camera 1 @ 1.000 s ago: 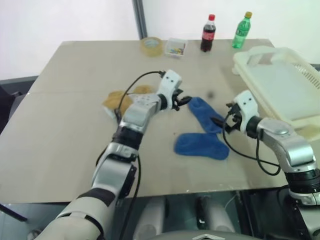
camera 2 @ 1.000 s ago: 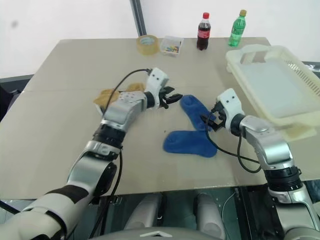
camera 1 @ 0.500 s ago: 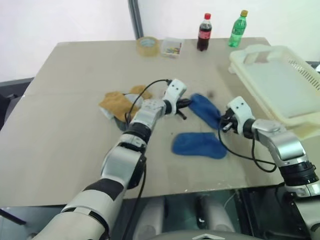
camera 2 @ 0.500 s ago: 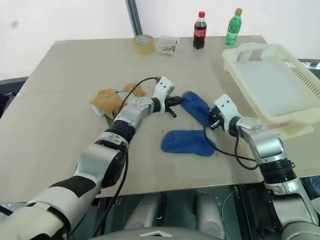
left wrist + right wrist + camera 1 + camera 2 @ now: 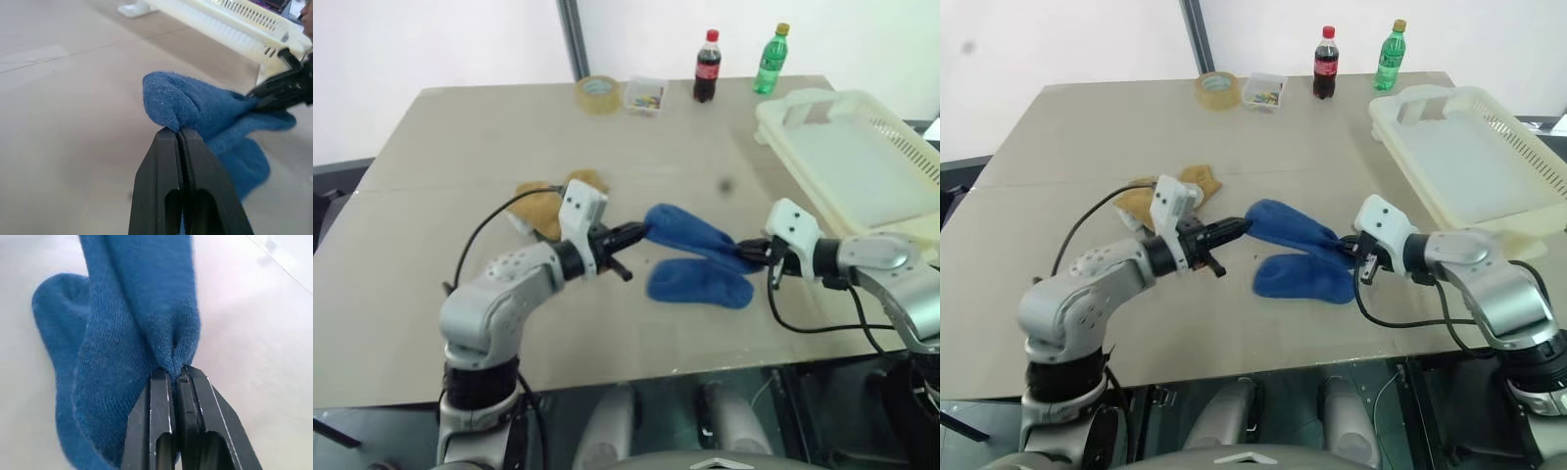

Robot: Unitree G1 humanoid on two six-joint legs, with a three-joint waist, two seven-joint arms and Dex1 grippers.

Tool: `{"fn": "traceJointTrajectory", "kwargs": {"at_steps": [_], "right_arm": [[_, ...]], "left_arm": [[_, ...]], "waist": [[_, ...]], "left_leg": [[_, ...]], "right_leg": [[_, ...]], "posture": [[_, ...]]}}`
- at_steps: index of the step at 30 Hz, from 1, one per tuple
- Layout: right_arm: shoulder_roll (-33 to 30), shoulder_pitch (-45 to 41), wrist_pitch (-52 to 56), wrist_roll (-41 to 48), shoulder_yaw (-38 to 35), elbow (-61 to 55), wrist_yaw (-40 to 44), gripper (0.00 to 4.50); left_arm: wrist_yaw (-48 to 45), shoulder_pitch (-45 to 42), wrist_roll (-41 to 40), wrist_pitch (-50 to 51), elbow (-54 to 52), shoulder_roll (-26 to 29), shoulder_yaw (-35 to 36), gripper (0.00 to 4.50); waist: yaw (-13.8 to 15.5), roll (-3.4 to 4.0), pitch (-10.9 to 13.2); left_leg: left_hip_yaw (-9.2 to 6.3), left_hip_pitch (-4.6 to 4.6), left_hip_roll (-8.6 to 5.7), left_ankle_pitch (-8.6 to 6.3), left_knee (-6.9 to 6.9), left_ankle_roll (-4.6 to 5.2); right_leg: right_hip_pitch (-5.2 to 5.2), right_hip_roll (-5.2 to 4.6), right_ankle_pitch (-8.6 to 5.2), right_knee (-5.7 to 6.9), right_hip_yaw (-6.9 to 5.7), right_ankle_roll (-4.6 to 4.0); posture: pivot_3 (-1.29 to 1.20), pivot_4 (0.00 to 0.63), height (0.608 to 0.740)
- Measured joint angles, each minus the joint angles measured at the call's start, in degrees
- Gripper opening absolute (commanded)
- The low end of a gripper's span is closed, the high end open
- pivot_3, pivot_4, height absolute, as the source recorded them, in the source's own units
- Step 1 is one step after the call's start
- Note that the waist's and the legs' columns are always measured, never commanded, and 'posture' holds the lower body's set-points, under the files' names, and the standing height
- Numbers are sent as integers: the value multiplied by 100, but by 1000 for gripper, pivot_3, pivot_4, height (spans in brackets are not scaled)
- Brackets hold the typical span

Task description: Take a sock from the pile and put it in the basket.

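Note:
A royal-blue sock (image 5: 690, 235) hangs stretched just above the table between both grippers. My left gripper (image 5: 641, 233) is shut on its left end, and the left wrist view shows the fabric (image 5: 205, 105) pinched at the fingertips. At the sock's right end, my right gripper (image 5: 751, 252) is shut on the bunched cloth (image 5: 142, 308). A second blue sock (image 5: 700, 282) lies flat underneath. Behind the left gripper sits the pile (image 5: 543, 201), showing mostly mustard-yellow. The cream basket (image 5: 862, 176) stands at the table's right side, apart from both grippers.
Along the table's far edge stand a tape roll (image 5: 595, 93), a small clear box (image 5: 646, 95), a cola bottle (image 5: 707, 66) and a green bottle (image 5: 767, 59). The table's front edge runs close below both arms.
Both grippers have shut on the ends of the blue sock. The left arm has drawn back toward me and to the left, and the sock has lifted off the table.

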Motion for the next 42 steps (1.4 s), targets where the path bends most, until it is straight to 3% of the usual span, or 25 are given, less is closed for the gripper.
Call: {"fn": "traceJointTrajectory", "kwargs": {"at_steps": [5, 18, 19, 21, 22, 26, 29, 30, 35, 39, 42], "right_arm": [[-107, 94, -82, -128, 222, 0, 61, 9], [-350, 481, -299, -345, 279, 103, 265, 9], [-350, 501, -299, -342, 275, 96, 264, 1], [-350, 531, -296, -340, 268, 88, 256, 564], [-351, 539, -298, -347, 260, 88, 249, 848], [-354, 589, -417, -471, 212, 91, 179, 2398], [-333, 640, -513, -473, 66, 91, 115, 2398], [-268, 648, -570, -398, -66, 90, 116, 2145], [36, 645, -835, -56, -265, 81, 250, 40], [443, 537, -1008, -99, 12, 157, 217, 40], [786, 360, -1420, -579, 601, 824, 141, 40]], "left_arm": [[48, 578, 75, -115, -42, 414, -328, 0], [52, 654, 15, -614, 102, 378, -931, 0], [36, 653, 5, -614, 103, 396, -937, 288], [29, 653, 6, -615, 152, 414, -941, 813], [27, 653, 6, -614, 204, 431, -944, 1313], [63, 693, 6, -610, 234, 458, -986, 2742], [-5, 758, -72, -628, 258, 518, -883, 2742], [-138, 777, -195, -666, 340, 606, -745, 2758], [-768, 754, -442, -891, 736, 1126, -390, 2766], [-1073, 535, -448, -967, 1136, 1273, -460, 2766], [-1272, 261, -405, -1008, 1410, 1307, -869, 2766]], "waist": [[70, 0, 0], [88, 0, 0], [80, 0, 0], [80, 0, 0], [80, 0, 0], [84, -1, 0], [81, 0, 1], [77, 0, 1], [74, 0, 1], [75, -1, 1], [83, -3, 0]], "left_leg": [[2, -8, 3, 0, -4, 0], [3, -17, -2, 0, -6, 0], [4, -16, -2, 0, -6, 0], [4, -16, -2, 0, -6, 0], [3, -16, -2, 0, -6, 0], [4, -18, -3, -1, -6, 0], [3, -17, -1, -1, -6, 0], [3, -17, 1, -1, -7, 0], [4, -16, 9, -1, -9, 0], [6, -16, 8, -1, -8, 0], [7, -17, 3, -1, -8, 0]], "right_leg": [[-10, 2, 0, -1, 0, -6], [-13, -8, 8, -11, -2, -19], [-13, -8, 0, -11, -2, -7], [-13, -8, 0, -11, -2, -6], [-13, -7, 0, -11, -2, -6], [-13, -9, -1, -12, -2, -5], [-14, -8, -1, -12, -3, -5], [-14, -7, -2, -12, -3, -5], [-14, 0, -3, -13, -5, -5], [-14, -1, -2, -15, -4, -4], [-14, -3, -1, -15, -3, -5]], "posture": [[0, 150, 740], [0, 150, 740], [0, 150, 740], [0, 150, 740], [0, 150, 740], [0, 150, 740], [0, 150, 740], [0, 150, 740], [0, 150, 740], [0, 150, 740], [0, 150, 740]]}}
